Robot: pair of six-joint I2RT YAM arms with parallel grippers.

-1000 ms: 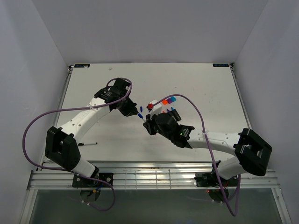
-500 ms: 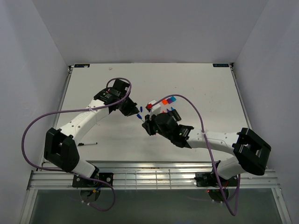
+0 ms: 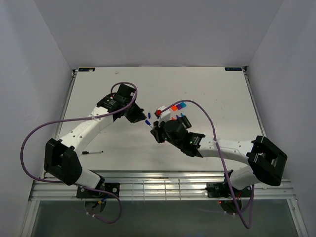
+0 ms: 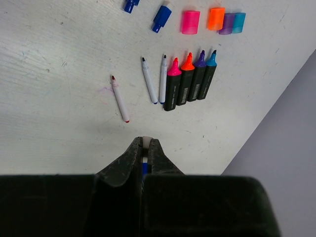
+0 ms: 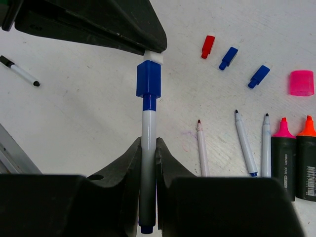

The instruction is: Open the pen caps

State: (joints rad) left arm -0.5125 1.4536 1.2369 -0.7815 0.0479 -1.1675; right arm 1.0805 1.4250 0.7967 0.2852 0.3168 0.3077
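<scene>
My right gripper [image 5: 148, 148] is shut on a thin white pen's body [image 5: 148, 128] and holds it above the table. A blue pen cap [image 5: 148, 79] sits on the pen's far end. My left gripper [image 4: 146, 144] is shut on that cap's white-tipped end, and its fingertips [image 5: 148, 47] meet the cap from above. In the top view the two grippers face each other at mid-table, left [image 3: 141, 116] and right [image 3: 156, 130]. Loose caps lie beyond: red [image 5: 208, 46], two blue [image 5: 228, 57] [image 5: 259, 76], pink [image 4: 190, 22], orange [image 4: 216, 18], purple [image 4: 227, 23] and cyan [image 4: 239, 22].
Several uncapped black markers [image 4: 190, 81] and three uncapped thin white pens [image 4: 149, 80] lie in a row beside the loose caps. A thin black-capped pen [image 3: 93, 152] lies alone near the left arm's base. White walls enclose the table [image 3: 217, 94].
The left arm's elbow and cable have shifted slightly to the left. Both grippers still hold the same pen and cap between them at mid-table.
</scene>
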